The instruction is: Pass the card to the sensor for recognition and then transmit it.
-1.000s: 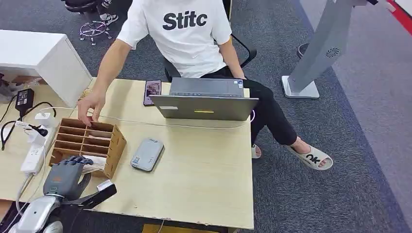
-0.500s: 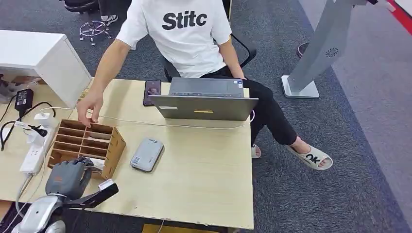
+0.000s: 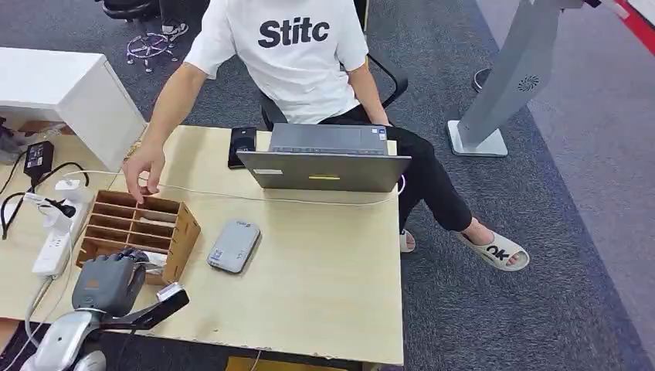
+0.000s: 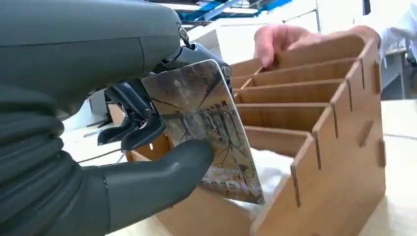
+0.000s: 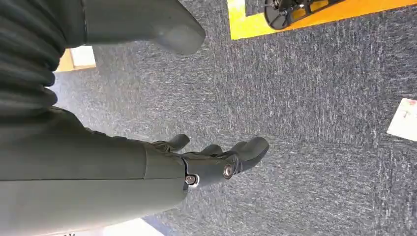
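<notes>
My left hand [image 3: 108,280] is at the near end of the wooden slotted card rack [image 3: 139,228] on the table's left. In the left wrist view my left hand [image 4: 147,128] pinches a picture-printed card [image 4: 206,128] between thumb and fingers, just in front of the rack [image 4: 319,123]. The grey card sensor [image 3: 233,245] lies flat on the table right of the rack. My right hand [image 5: 206,162] hangs over grey carpet with fingers apart and nothing in it.
A person in a white shirt sits across the table, one hand [image 3: 144,170] on the rack's far end. A laptop [image 3: 326,158], a phone [image 3: 242,145], a white cable and a power strip [image 3: 52,246] lie on the table [image 3: 324,286].
My left hand has stayed in about the same place at the rack's near end. The phone's screen has gone dark.
</notes>
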`<action>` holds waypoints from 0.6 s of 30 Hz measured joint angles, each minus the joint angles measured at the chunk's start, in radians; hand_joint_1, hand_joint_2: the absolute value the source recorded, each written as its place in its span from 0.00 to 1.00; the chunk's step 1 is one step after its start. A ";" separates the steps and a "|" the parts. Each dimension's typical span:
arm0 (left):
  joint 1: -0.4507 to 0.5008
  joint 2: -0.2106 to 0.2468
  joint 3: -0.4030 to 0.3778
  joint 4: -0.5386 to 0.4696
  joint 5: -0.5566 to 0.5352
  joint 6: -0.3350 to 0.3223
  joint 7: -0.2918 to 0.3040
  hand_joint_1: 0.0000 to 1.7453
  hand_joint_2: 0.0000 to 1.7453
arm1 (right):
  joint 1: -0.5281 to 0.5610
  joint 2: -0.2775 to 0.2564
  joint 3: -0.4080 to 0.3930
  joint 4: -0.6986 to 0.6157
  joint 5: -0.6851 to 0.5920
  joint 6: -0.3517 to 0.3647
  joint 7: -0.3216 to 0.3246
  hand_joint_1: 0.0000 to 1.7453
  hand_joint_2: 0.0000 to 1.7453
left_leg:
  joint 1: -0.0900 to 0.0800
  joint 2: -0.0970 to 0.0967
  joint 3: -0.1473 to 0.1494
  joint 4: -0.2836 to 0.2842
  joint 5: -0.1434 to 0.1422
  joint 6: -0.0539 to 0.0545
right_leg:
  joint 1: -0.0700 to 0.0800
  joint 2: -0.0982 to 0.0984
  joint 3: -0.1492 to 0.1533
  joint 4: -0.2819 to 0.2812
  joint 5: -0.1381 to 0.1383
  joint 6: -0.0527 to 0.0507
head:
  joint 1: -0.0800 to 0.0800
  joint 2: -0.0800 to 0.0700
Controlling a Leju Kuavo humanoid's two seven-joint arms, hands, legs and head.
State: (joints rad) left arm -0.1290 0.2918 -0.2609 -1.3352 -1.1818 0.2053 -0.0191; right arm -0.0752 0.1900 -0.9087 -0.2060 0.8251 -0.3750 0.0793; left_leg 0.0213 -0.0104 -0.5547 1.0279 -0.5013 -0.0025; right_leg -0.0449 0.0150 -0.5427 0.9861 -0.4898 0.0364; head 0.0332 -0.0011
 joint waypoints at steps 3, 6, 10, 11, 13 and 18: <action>-0.002 -0.003 0.026 -0.042 0.051 0.030 -0.017 1.00 1.00 | 0.000 0.000 0.000 0.000 0.005 0.001 0.000 0.00 1.00 | 0.000 0.000 0.000 0.000 0.000 0.000 | 0.000 0.000 0.000 0.000 0.000 0.000 | 0.000 0.000; -0.021 -0.006 0.062 -0.096 0.113 0.034 -0.038 1.00 1.00 | 0.000 0.000 0.000 0.000 0.012 0.001 -0.003 0.00 1.00 | 0.000 0.000 0.000 0.000 0.000 0.000 | 0.000 -0.001 0.000 0.000 0.000 0.000 | 0.000 0.000; -0.065 -0.006 0.114 -0.152 0.190 0.022 -0.056 1.00 1.00 | 0.000 0.000 0.000 0.000 0.024 0.004 -0.005 0.00 1.00 | 0.000 0.000 0.000 0.000 0.001 0.000 | 0.000 -0.001 0.000 0.000 0.000 0.000 | 0.000 0.000; -0.080 -0.006 0.128 -0.159 0.201 0.016 -0.057 1.00 1.00 | 0.000 0.000 0.000 0.000 0.030 0.006 -0.004 0.00 1.00 | 0.000 -0.001 0.000 0.000 0.001 0.000 | 0.000 -0.001 0.000 0.000 0.000 0.000 | 0.000 0.000; -0.115 -0.006 0.151 -0.160 0.209 0.011 -0.056 1.00 1.00 | -0.001 0.000 0.000 0.000 0.036 0.010 -0.001 0.00 1.00 | 0.000 -0.001 0.000 0.000 0.001 0.000 | 0.000 -0.001 0.000 0.000 0.000 0.000 | 0.000 0.000; -0.204 -0.004 0.190 -0.150 0.168 0.024 -0.027 1.00 1.00 | -0.001 0.000 0.002 0.000 0.057 0.013 0.001 0.00 1.00 | 0.000 -0.001 0.000 0.000 0.001 0.000 | 0.000 -0.001 0.000 0.000 0.000 0.000 | 0.000 0.000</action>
State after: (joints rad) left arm -0.3326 0.2876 -0.0706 -1.4848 -1.0134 0.2296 -0.0458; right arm -0.0767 0.1900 -0.9068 -0.2060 0.8823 -0.3624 0.0805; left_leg 0.0214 -0.0110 -0.5546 1.0280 -0.5006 -0.0027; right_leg -0.0448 0.0144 -0.5425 0.9863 -0.4894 0.0365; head 0.0332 -0.0012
